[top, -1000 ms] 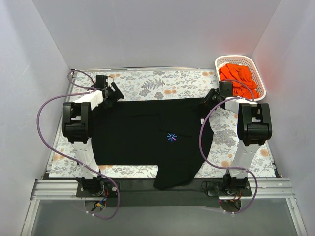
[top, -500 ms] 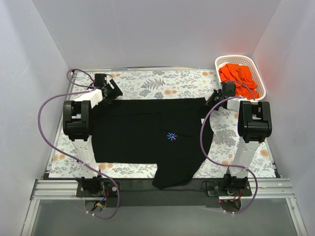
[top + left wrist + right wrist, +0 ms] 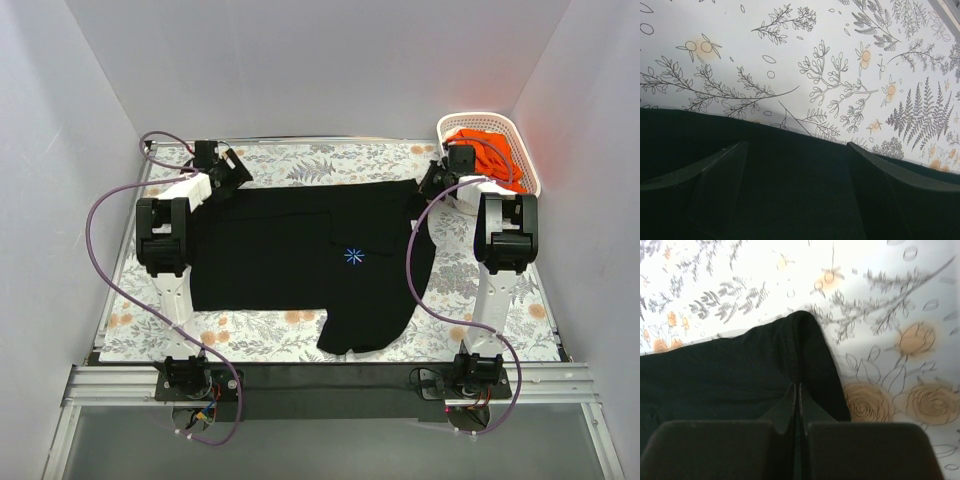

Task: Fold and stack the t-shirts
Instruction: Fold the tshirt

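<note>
We are dragging the black t-shirt [image 3: 300,250] toward the far side of the table [image 3: 320,165]. Its far hem is now lying closer to the back wall than a second ago, and the sleeve that was hanging over the near edge is now resting wholly on the flowered surface. Both arms are reaching further forward than before.

The right gripper [image 3: 432,183] is clenching the shirt's far right corner. In the right wrist view its fingers [image 3: 785,410] are pressed together with a ridge of black cloth [image 3: 730,380] pinched between them.

The left gripper [image 3: 228,175] is sitting at the far left corner. In the left wrist view its fingers [image 3: 720,170] are standing wide apart over the cloth [image 3: 795,190], and we cannot tell whether they are touching it.

The orange t-shirts [image 3: 490,150] are lying in the white basket [image 3: 525,165] at the far right, just beside the right gripper.
</note>
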{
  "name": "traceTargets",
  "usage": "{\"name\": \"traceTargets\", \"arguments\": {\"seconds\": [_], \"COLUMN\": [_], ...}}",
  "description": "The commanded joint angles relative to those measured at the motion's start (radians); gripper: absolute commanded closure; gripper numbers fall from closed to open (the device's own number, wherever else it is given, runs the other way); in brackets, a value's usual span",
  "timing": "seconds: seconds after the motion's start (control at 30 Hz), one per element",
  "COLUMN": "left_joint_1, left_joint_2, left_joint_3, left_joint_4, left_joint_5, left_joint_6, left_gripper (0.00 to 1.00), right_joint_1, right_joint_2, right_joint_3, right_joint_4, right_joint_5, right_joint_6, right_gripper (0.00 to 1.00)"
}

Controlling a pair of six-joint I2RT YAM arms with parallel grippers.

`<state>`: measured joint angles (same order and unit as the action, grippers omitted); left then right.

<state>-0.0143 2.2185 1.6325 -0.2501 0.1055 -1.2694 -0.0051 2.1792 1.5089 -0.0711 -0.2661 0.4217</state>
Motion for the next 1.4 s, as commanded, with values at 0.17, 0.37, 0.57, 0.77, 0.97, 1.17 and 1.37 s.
{"name": "traceTargets", "arguments": {"seconds": [0.17,0.37,0.57,0.77,0.97,1.17,1.37], "left_joint_1": [0.013,0.013,0.046,0.073,0.094,0.134,0.197], "left_joint_2": [-0.207,-0.517,-0.741,-0.988,-1.071,-1.042,-0.967], "left_joint_3": [-0.037,-0.311,-0.545,-0.756,-0.882,-0.964,-0.987], "left_joint_4": [-0.124,-0.133,-0.227,-0.347,-0.514,-0.459,-0.433], "left_joint_5": [-0.130,-0.188,-0.260,-0.358,-0.415,-0.432,-0.438], "left_joint_6": [0.058,-0.001,-0.051,-0.140,-0.292,-0.344,-0.361], "left_gripper": [0.22,0.10,0.09,0.12,0.16,0.17,0.18], "right_joint_1": [0.004,0.083,0.155,0.182,0.182,0.192,0.194], "right_joint_2": [-0.160,-0.416,-0.672,-0.858,-0.943,-1.006,-1.053], "right_joint_3": [0.051,-0.131,-0.419,-0.608,-0.671,-0.704,-0.724], "right_joint_4": [-0.102,-0.209,-0.303,-0.398,-0.481,-0.521,-0.542], "right_joint_5": [0.099,0.168,0.209,0.199,0.119,0.073,0.081], "right_joint_6": [-0.179,-0.201,-0.140,-0.121,-0.138,-0.173,-0.198], "right_gripper": [0.72,0.61,0.52,0.45,0.46,0.44,0.40]}}
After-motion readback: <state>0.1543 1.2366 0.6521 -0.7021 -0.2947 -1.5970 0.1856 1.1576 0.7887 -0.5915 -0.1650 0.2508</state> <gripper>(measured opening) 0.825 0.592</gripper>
